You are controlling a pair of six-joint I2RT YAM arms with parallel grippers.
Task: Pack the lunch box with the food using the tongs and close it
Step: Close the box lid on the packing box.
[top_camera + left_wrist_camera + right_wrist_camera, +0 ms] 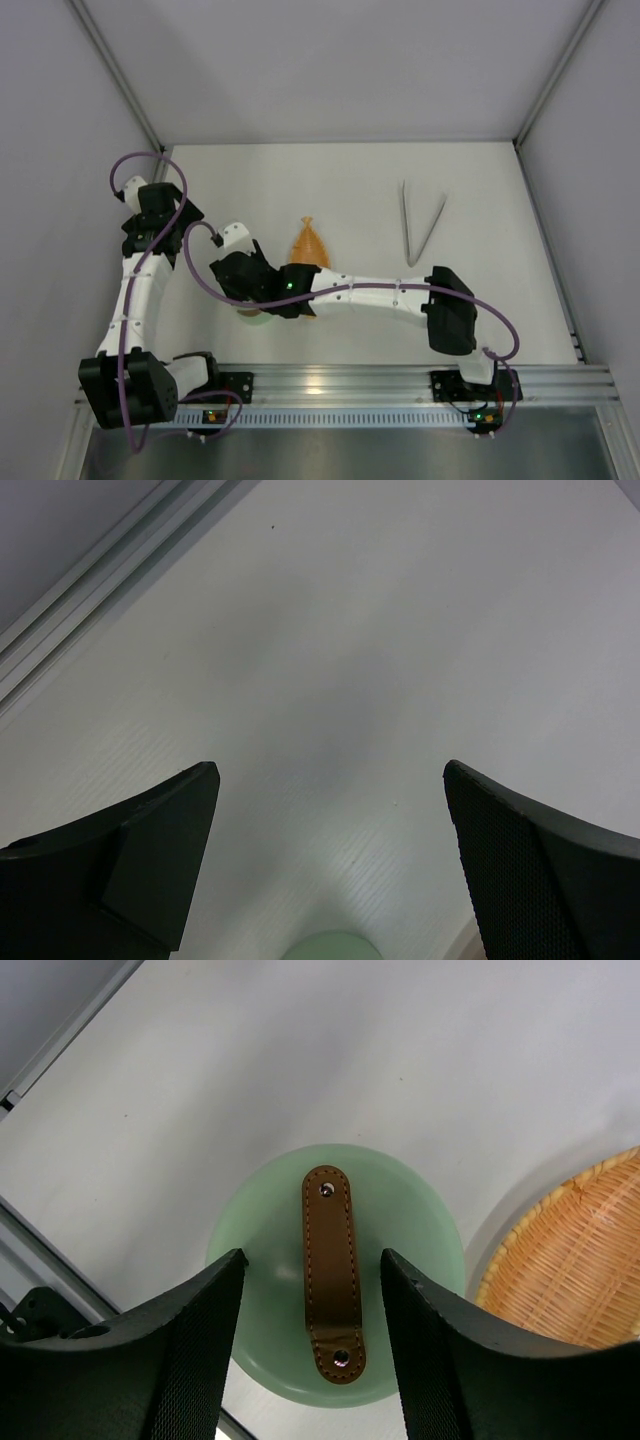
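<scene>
Nearest, the small pale green round lunch box (395,1205) sat on the white bench (350,190) close to the near edge, left of centre. Its flat green lid faced up, with the short brown stitched bar handle (332,1270) on top. Right hand (312,1255) hovered over it, black fingers (190,1350) spread either side of the handle, a strip of green lid showing between each finger and the handle, nothing pinched. Just beside the box, on its far right, lay the orange woven leaf-shaped dish (308,245); contents couldn't be made out. Further back on the left, the left hand (330,768) hung over bare bench, fingers wide apart, empty. Farthest, right of centre, the long thin silver metal tongs (405,222) lay flat in a narrow V, joined end nearer, well apart from both hands.
</scene>
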